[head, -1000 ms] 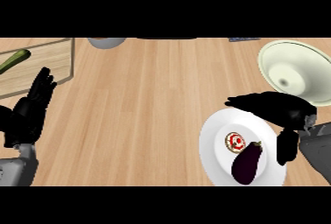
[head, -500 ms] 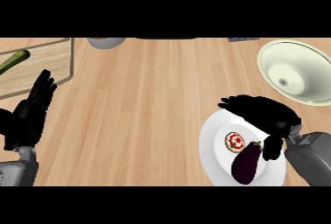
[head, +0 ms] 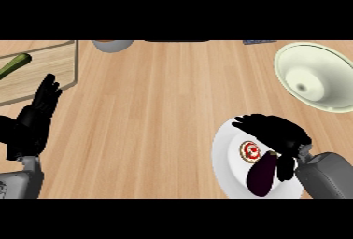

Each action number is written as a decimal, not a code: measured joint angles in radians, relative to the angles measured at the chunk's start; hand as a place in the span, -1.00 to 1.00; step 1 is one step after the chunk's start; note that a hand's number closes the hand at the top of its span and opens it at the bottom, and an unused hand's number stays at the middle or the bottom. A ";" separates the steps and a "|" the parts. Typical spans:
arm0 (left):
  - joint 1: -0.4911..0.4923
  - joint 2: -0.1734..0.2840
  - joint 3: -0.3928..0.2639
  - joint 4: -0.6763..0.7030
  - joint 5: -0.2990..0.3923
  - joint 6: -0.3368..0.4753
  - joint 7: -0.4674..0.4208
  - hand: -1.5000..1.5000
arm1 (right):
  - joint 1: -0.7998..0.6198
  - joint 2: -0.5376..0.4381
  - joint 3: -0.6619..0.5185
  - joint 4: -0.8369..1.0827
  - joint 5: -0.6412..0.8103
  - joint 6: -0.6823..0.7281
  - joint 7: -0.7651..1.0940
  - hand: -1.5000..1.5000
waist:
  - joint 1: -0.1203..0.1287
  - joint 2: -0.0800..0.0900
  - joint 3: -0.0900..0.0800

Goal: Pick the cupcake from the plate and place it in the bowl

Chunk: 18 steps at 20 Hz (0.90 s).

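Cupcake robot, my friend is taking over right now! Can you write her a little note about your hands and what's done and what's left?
Right hand: open, over the plate, fingers above the cupcake, not holding it.
Left hand: open, resting at the left edge.
Cupcake sits on the plate beside a dark eggplant. The bowl is at the upper right.
Done: the reach to the plate.
Left: grasp the cupcake, lift it, carry it to the bowl, release.

A light wooden counter (head: 158, 116) with long grain lines filled the whole view under even, soft light. At its upper left lay a paler wooden cutting board (head: 41, 70) carrying a green vegetable (head: 14, 65). A grey round vessel (head: 111, 45) and a dark object (head: 260, 42) sat at the far edge.
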 measured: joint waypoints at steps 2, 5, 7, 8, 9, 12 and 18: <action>0.004 0.001 0.008 -0.012 0.000 -0.012 0.010 0.00 | 0.013 0.025 -0.003 0.009 0.023 -0.008 -0.001 -1.00 | 0.000 0.000 0.000; -0.010 -0.015 0.010 0.013 -0.014 -0.014 -0.001 0.00 | 0.014 0.065 -0.003 0.052 0.067 -0.045 -0.013 -1.00 | 0.000 0.000 0.000; -0.004 -0.016 0.017 -0.004 -0.017 -0.019 0.012 0.00 | 0.013 0.078 -0.014 0.076 0.092 -0.063 -0.030 -1.00 | 0.001 0.000 -0.001; -0.005 -0.012 0.027 0.003 -0.012 -0.032 0.006 0.00 | 0.016 0.090 -0.017 0.061 0.100 -0.049 -0.017 -1.00 | 0.000 0.000 -0.001; -0.003 -0.018 0.028 -0.001 -0.018 -0.031 0.004 0.00 | 0.007 0.096 -0.026 0.077 0.111 -0.048 -0.028 -1.00 | 0.001 -0.001 -0.001; 0.009 -0.021 0.043 -0.004 -0.020 -0.044 -0.002 0.00 | 0.001 0.117 -0.042 0.106 0.140 -0.045 -0.040 1.00 | 0.001 -0.001 -0.002; -0.011 -0.035 0.050 0.019 -0.036 -0.047 -0.004 0.00 | -0.022 0.152 -0.034 0.180 0.174 -0.029 -0.101 1.00 | 0.000 -0.004 -0.008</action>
